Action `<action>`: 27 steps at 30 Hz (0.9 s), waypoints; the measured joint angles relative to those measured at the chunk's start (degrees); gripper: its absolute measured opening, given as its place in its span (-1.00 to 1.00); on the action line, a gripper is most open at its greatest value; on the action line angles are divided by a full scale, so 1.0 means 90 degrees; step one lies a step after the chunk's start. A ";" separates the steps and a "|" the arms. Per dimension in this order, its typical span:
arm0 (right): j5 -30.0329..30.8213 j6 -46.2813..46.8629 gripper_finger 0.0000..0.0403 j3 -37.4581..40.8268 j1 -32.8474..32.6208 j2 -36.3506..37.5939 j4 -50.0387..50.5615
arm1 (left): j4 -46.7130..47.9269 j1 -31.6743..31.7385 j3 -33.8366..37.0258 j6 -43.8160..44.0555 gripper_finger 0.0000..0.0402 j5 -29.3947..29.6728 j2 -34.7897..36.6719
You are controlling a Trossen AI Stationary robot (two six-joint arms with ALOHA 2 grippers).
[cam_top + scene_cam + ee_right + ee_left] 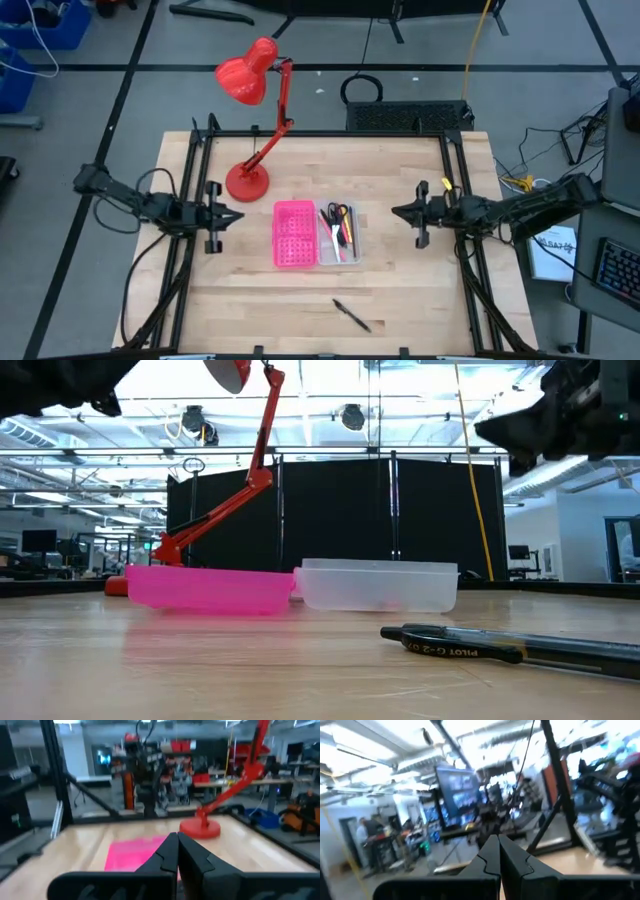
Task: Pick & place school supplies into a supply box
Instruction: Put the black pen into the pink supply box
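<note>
The supply box lies open at the table's middle: its pink gridded half [294, 234] beside its clear tray half [340, 234], which holds pens and small scissors [339, 225]. One black pen [352, 316] lies on the table near the front edge, close in the low view [510, 645]. My left gripper [236, 216] hovers left of the box, shut and empty. My right gripper [396, 211] hovers right of the box, shut and empty. Both point toward the box, well above the table.
A red desk lamp stands on its round base [247, 181] behind the box's pink half, its arm leaning toward the far right and its shade turned back to the left. Black frame rails [190, 200] run along both table sides. Bare wood lies around the loose pen.
</note>
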State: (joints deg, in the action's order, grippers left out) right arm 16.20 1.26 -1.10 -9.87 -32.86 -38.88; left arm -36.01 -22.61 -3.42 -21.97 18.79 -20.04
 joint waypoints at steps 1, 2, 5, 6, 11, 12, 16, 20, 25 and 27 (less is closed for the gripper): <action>0.0001 0.0001 -1.00 -0.0001 0.0001 0.0158 0.0044 | 0.0377 -0.0066 -0.0062 -0.0040 -1.00 0.0181 0.0185; -0.0004 0.0010 -1.00 -0.0001 0.0002 0.0329 0.0150 | 0.0764 -0.0106 -0.0112 -0.0050 -1.00 0.0368 0.0359; -0.0158 -0.0036 -1.00 -0.0001 0.0002 0.0836 0.0747 | 0.1473 -0.0146 -0.0196 0.0074 -1.00 0.0508 0.0813; -0.0171 -0.0046 -1.00 -0.0001 0.0000 0.0994 0.0949 | 0.1534 -0.0146 -0.0200 0.0104 -1.00 0.0419 0.0947; -0.0145 0.0082 -1.00 -0.0001 0.0015 0.1511 0.1380 | 0.1951 -0.0135 -0.0207 0.0194 -1.00 0.0273 0.1204; -0.0145 0.0077 -1.00 -0.0001 0.0015 0.1558 0.1381 | 0.2018 -0.0123 -0.0209 0.0255 -1.00 0.0274 0.1192; -0.0139 -0.0034 -1.00 -0.0001 0.0015 0.1598 0.1324 | 0.2140 -0.0049 -0.0207 0.0356 -0.96 0.0279 0.1062; 0.0580 0.0233 -1.00 -0.0050 0.0015 0.1595 0.1073 | 0.2181 0.0017 -0.0209 0.0447 -0.90 0.0320 0.0899; 0.0523 0.1172 -1.00 -0.0880 -0.0153 0.1093 0.1959 | 0.2193 0.0022 -0.0209 0.0511 -0.88 0.0420 0.0710; 0.0427 0.1545 -1.00 -0.1615 -0.0490 0.0542 0.2350 | 0.2284 0.0022 -0.0207 0.0649 -0.88 0.0413 0.0614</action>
State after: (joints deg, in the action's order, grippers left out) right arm 20.05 15.16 -15.63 -14.28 -27.98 -17.74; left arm -15.45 -22.41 -5.28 -16.12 22.51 -14.52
